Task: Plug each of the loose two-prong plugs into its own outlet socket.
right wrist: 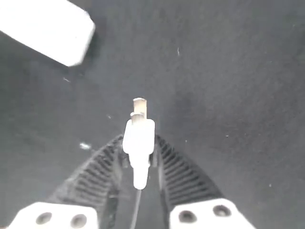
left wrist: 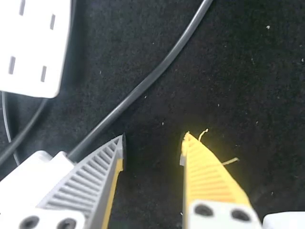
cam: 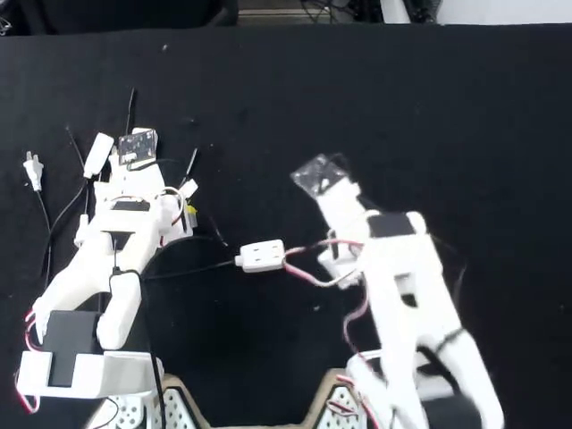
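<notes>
High view, plug: a loose plug (cam: 33, 170) lies on the black tabletop (cam: 447, 107), well apart from the left end effector (cam: 136, 147).
High view, outlet strip: a white outlet strip (cam: 262, 256) lies between the arms.
Left wrist view, end effector: left end effector (left wrist: 152, 143) is released and holds nothing; a black cable (left wrist: 157, 71) runs beside its gray finger (left wrist: 102, 162), with a slotted socket block (left wrist: 28, 47) ahead.
Right wrist view, end effector: right end effector (right wrist: 139, 148) is clenched on a white plug (right wrist: 138, 136), prongs pointing forward.

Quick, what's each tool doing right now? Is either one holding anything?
Left tool: open, holding nothing.
Right tool: closed on a white two-prong plug.
</notes>
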